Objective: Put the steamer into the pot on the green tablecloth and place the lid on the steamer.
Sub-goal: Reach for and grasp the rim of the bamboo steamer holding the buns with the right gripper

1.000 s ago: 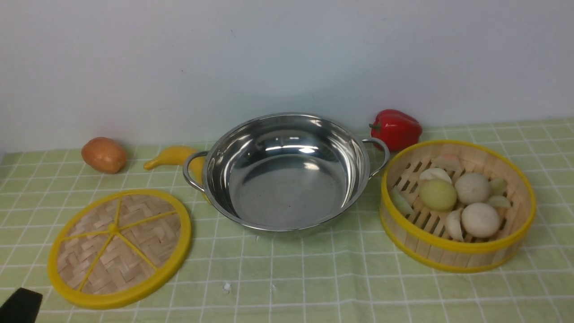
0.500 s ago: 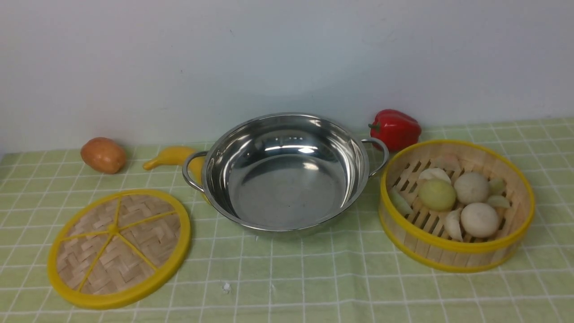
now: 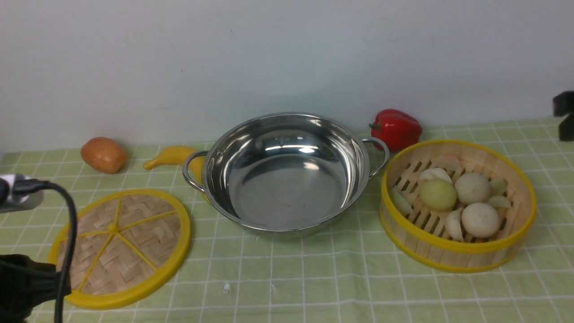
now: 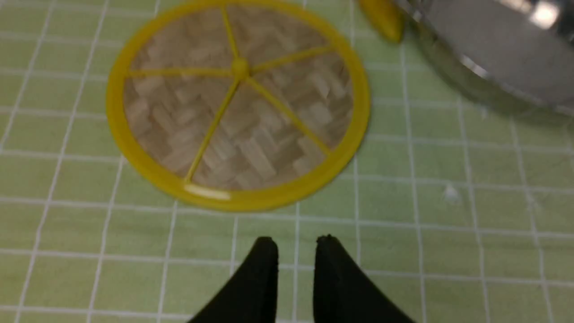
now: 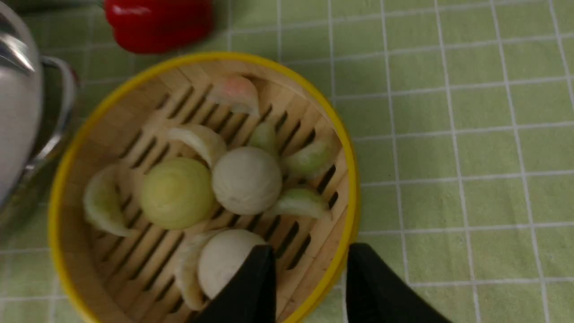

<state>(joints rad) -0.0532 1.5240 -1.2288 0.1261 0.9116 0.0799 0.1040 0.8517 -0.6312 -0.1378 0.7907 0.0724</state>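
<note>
The steamer (image 3: 448, 256) stands on the green tablecloth (image 3: 314, 287) just beside the right handle of the pot (image 3: 287, 179), not in it; round buns (image 3: 480, 220) and small dumplings lie on its slatted floor; the pot is empty. The lid (image 3: 119, 249) lies flat on the cloth at the left of the pot, apart from it. The right gripper (image 5: 309, 255) is released; in its wrist view one finger shows over the inside of the steamer and the other outside the yellow rim, gripping nothing. The left gripper (image 4: 296, 244) hangs over bare cloth near the lid; its jaws have a narrow gap with nothing between them. A red pepper (image 3: 397, 129) is behind the steamer.
</note>
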